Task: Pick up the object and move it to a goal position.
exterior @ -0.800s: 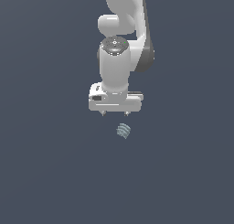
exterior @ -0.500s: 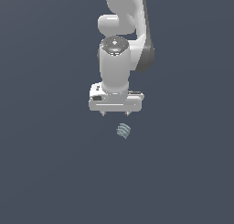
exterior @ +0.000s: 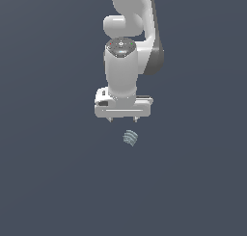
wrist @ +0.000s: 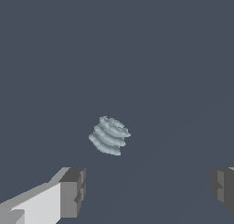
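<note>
Your gripper hangs above the block, jaws spread wide; grasping and carrying remain.

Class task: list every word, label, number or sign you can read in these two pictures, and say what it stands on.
None: no readable text in either view.
The object bears only ridged rings.
The arm's top cap shows tiny coloured dots, too small to read as signs.
The gripper is unmarked.
</note>
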Controlling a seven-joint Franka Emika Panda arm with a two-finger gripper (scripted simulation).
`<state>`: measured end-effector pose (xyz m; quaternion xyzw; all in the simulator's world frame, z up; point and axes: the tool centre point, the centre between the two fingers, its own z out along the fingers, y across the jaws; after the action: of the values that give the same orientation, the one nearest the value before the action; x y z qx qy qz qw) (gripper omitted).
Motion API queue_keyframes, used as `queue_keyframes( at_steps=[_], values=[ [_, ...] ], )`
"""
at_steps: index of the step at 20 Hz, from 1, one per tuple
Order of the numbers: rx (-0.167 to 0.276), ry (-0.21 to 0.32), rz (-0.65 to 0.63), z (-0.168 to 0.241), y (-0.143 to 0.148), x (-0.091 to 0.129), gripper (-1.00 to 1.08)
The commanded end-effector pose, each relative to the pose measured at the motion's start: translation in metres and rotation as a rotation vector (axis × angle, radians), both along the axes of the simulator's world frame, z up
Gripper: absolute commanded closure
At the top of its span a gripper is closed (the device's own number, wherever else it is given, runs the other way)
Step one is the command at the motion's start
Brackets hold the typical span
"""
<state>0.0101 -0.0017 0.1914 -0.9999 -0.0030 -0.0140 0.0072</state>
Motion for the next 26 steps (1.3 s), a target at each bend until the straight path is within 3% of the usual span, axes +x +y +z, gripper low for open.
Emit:
queue_keyframes(
  at_steps=[1,10,26],
  values=[
    [0.0,0.001,-0.009,-0.002,0.001,0.0,-0.92],
    [0.003,0.008,-0.109,-0.022,0.008,0.001,-0.92],
    [-0.002,0.028,-0.433,-0.085,0.031,-0.002,-0.92]
  ],
)
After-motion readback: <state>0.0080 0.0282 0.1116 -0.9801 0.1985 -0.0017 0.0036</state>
